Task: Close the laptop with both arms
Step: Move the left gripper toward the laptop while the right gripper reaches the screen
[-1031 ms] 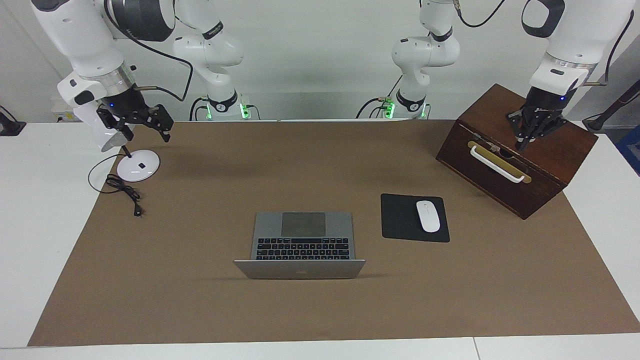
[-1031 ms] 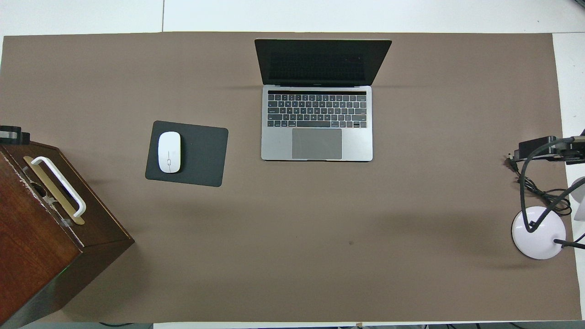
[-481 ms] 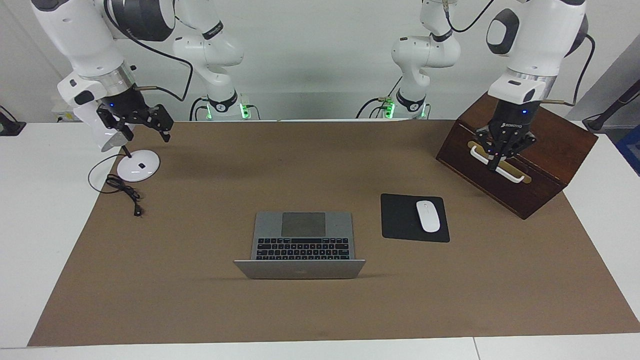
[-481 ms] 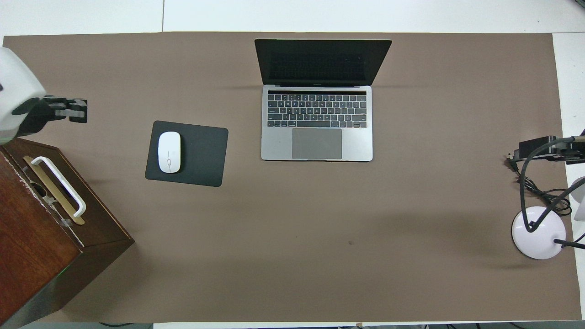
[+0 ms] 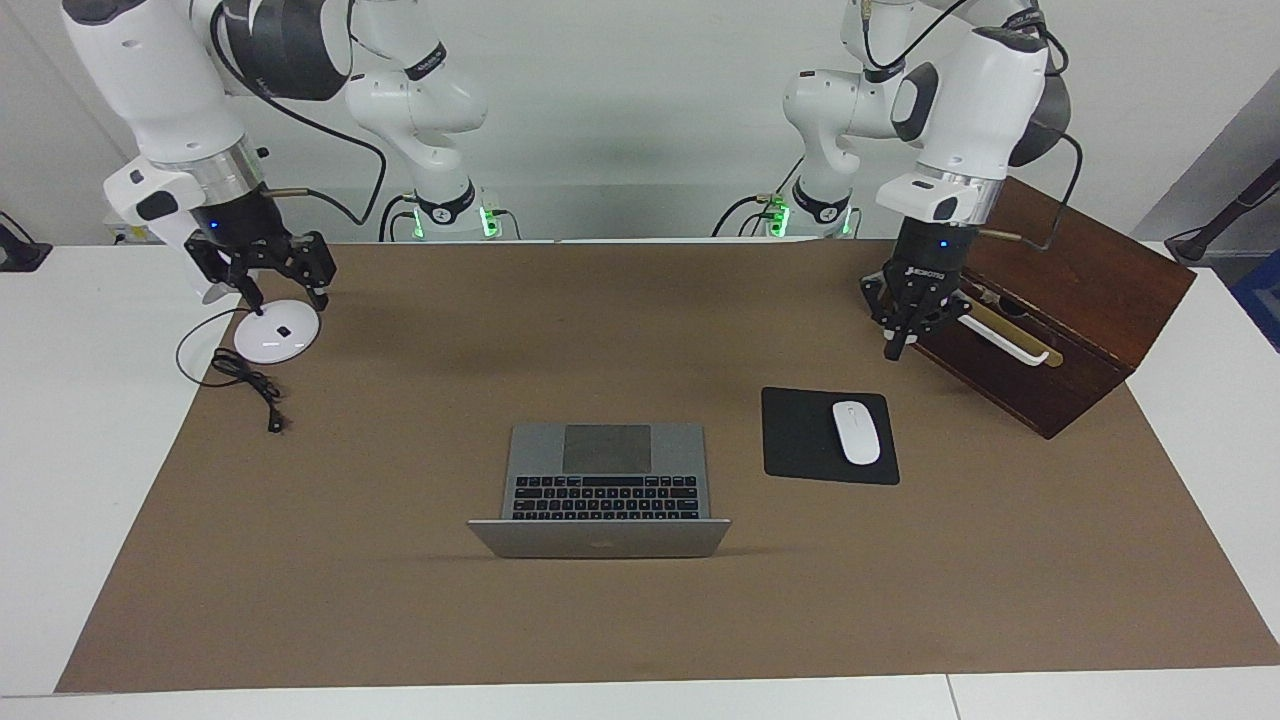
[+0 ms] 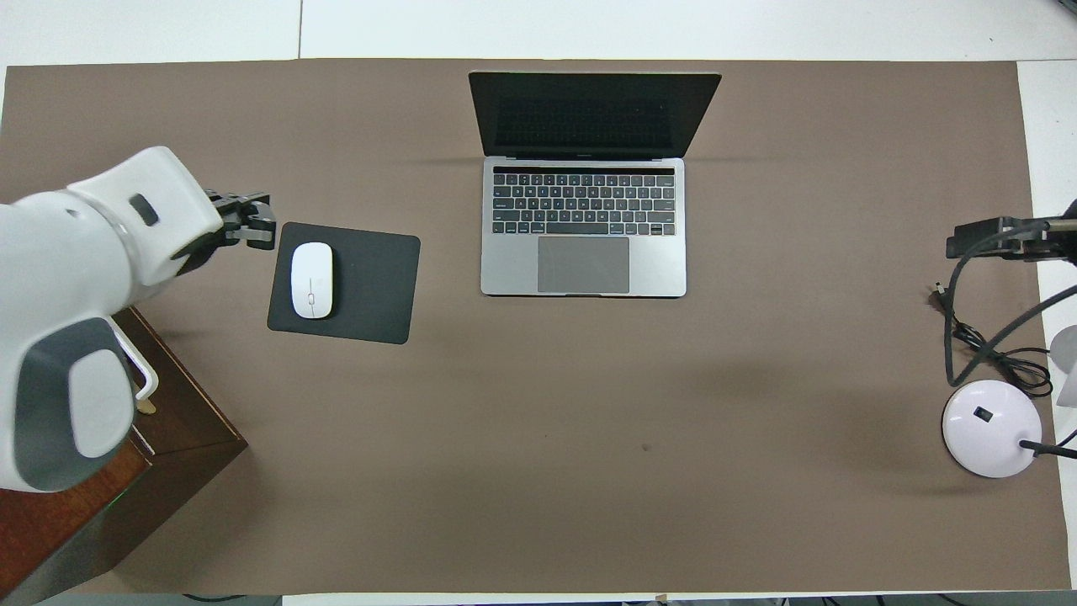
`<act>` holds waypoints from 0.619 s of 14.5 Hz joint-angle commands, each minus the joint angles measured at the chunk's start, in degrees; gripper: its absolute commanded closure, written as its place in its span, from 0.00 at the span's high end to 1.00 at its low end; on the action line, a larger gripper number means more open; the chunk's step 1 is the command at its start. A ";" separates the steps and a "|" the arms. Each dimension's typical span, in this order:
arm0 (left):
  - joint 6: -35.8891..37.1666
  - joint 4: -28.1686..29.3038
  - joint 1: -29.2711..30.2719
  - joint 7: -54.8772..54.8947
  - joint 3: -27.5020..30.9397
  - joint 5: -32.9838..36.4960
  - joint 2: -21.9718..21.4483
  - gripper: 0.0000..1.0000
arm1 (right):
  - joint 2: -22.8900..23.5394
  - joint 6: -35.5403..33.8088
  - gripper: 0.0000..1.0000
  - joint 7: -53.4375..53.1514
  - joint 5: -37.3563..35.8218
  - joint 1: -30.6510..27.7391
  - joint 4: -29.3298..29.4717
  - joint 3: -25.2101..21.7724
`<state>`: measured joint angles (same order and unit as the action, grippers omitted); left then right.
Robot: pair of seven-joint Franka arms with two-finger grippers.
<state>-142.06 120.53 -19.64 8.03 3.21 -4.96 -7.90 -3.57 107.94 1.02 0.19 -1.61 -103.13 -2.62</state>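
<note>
While the laptop [image 5: 600, 485] stands open in the middle of the brown mat [image 5: 400, 620], farther from the robots than the mouse pad [image 5: 828, 436] beside it, no contact with it is yet made. The left gripper [image 5: 908, 325] hangs well above the mat beside the wooden box [image 5: 1090, 270], its fingers drawn close together and pointed down; the right gripper [image 5: 270, 275] is held over the white lamp base [image 5: 277, 331] at the right arm's end of the table, its fingers spread. The approach is judged to be the step in hand. It is best done by bringing both grippers to the raised lid [image 6: 594, 114] at its two outer corners, so that an even push is applied and the thin panel is not twisted; the lid should then be lowered slowly about its hinge. The casing is smooth silver-grey metal, slim and flat-edged, likely to slide under hard fingers, whereas the mat appears matte. The mouse [image 5: 856, 432] is a glossy rounded oval, to be passed clear of.
</note>
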 commanded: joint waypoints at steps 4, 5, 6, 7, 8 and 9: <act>-20.77 12.53 -9.35 -3.89 0.92 -0.84 0.32 0.00 | 6.73 13.50 0.00 3.11 -0.19 1.34 3.98 0.69; -24.20 13.15 -10.49 -4.51 0.92 -0.84 1.99 0.00 | 7.34 16.39 0.00 2.76 -0.10 1.96 4.51 0.69; -27.54 13.33 -11.81 -5.47 0.92 -0.84 3.84 0.00 | 8.31 17.55 0.00 2.84 -0.10 2.05 5.82 0.69; -30.53 13.33 -12.87 -6.70 0.92 -0.84 5.77 0.00 | 9.53 17.48 0.00 2.84 -0.10 2.14 8.44 1.04; -32.91 13.33 -13.49 -7.06 0.92 -0.84 7.35 0.00 | 10.76 17.39 0.00 2.84 -0.19 2.49 10.82 1.91; -35.72 13.33 -13.93 -7.15 0.92 -0.84 9.20 0.00 | 12.08 17.65 0.00 2.93 -0.80 2.67 13.10 2.27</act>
<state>-172.24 133.87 -31.77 1.49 3.18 -5.00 -2.09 4.99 125.74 3.10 0.05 0.93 -96.07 -1.19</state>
